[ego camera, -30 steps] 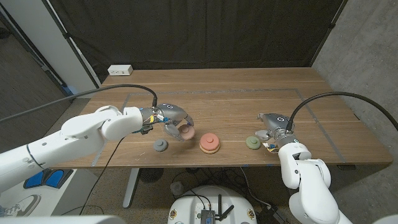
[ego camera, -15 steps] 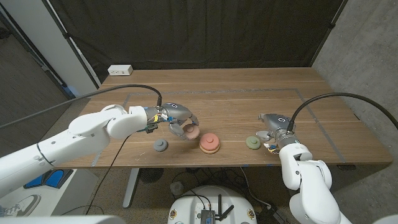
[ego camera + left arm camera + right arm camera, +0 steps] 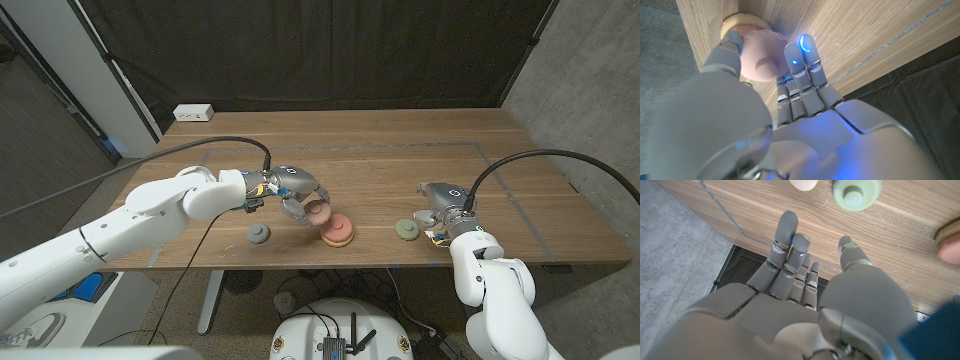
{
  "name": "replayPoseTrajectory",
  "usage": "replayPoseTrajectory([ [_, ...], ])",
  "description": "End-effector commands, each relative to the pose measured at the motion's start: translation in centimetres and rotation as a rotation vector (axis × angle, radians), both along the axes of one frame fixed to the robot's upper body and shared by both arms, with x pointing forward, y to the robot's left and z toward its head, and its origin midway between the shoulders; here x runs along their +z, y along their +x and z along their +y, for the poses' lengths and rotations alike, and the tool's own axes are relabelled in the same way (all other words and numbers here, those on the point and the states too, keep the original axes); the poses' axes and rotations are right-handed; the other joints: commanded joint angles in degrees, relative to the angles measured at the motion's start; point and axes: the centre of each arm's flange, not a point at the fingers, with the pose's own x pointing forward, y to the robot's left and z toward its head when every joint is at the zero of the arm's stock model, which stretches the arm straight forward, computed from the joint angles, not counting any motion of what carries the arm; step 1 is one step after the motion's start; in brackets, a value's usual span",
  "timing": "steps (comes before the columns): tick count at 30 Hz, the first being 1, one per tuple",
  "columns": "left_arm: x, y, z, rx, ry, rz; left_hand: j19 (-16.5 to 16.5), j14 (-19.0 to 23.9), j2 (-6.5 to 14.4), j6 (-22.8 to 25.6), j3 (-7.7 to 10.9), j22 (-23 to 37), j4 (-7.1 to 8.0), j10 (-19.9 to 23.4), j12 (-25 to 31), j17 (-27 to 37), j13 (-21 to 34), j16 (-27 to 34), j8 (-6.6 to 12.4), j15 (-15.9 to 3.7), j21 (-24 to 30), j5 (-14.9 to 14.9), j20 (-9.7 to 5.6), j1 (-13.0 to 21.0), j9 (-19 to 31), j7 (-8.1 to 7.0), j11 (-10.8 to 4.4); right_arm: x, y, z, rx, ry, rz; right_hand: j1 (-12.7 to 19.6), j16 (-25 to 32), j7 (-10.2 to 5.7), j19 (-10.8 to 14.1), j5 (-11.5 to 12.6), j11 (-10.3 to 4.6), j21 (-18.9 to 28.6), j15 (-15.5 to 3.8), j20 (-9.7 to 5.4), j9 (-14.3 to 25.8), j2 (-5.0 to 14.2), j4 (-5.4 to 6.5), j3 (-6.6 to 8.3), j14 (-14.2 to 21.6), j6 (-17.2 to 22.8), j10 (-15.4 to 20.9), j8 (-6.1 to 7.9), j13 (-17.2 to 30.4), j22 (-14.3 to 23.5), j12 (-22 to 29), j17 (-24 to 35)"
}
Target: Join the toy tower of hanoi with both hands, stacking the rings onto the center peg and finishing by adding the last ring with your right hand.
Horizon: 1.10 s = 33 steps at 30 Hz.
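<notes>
My left hand point(image 3: 296, 197) holds a pink ring point(image 3: 316, 211) between thumb and fingers, just above and left of the salmon stack point(image 3: 336, 231) on the wooden table point(image 3: 380, 170). In the left wrist view the pink ring point(image 3: 761, 59) sits pinched in the fingers point(image 3: 801, 65), close over the tan stack point(image 3: 742, 22). A grey ring point(image 3: 259, 234) lies on the table left of the stack. A green ring point(image 3: 406, 229) lies to its right, beside my right hand point(image 3: 440, 210), which is open and holds nothing. The green ring point(image 3: 857, 191) lies past that hand's fingertips point(image 3: 785, 222).
A pale small piece point(image 3: 802, 184) lies beside the green ring. A white power strip point(image 3: 194, 112) sits at the table's back left corner. Grey tape lines point(image 3: 505, 190) mark the tabletop. The rings lie close to the table's front edge.
My left hand has carried the pink ring to the right, from beside the grey ring to just next to the stack. The right hand and the other rings have not moved.
</notes>
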Motion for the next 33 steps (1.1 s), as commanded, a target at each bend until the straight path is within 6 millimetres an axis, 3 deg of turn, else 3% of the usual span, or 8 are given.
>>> replayPoseTrajectory([
  [1, -0.4, 0.5, -1.8, -0.049, 0.028, 0.024, 0.13, 0.44, 1.26, 2.06, 1.86, 0.20, 1.65, 6.70, -0.19, 0.12, 8.38, 0.06, -0.06, -5.16, 0.37, 0.34, -7.99, 0.89, 1.66, -1.76, -6.71, -0.1, -0.2, -0.1, -0.003, 0.002, 0.001, 0.73, 0.13, -0.29, 0.28, 0.20, -0.23, -0.04, -1.43, -4.46, 0.05, -0.06, -0.13, -0.29, 0.71, 0.47, 0.44, -0.16, 0.14, 0.07, -0.05, 0.22],
  [33, -1.2, 2.5, -4.0, -0.092, 0.040, 0.042, 0.06, 0.47, 1.15, 2.42, 1.95, 0.19, 1.68, 6.99, -0.85, 0.25, 9.38, 0.10, -0.52, -5.15, 0.68, 0.55, -7.98, 0.77, 1.88, -1.91, -6.85, -0.3, -0.7, -0.6, -0.021, 0.008, 0.003, 0.76, -0.34, -0.35, 0.27, 0.36, -0.28, -0.15, -1.43, -4.45, -0.07, -0.02, -0.10, -0.53, 0.68, 0.64, 0.58, -0.49, 0.17, 0.07, -0.17, 0.10],
])
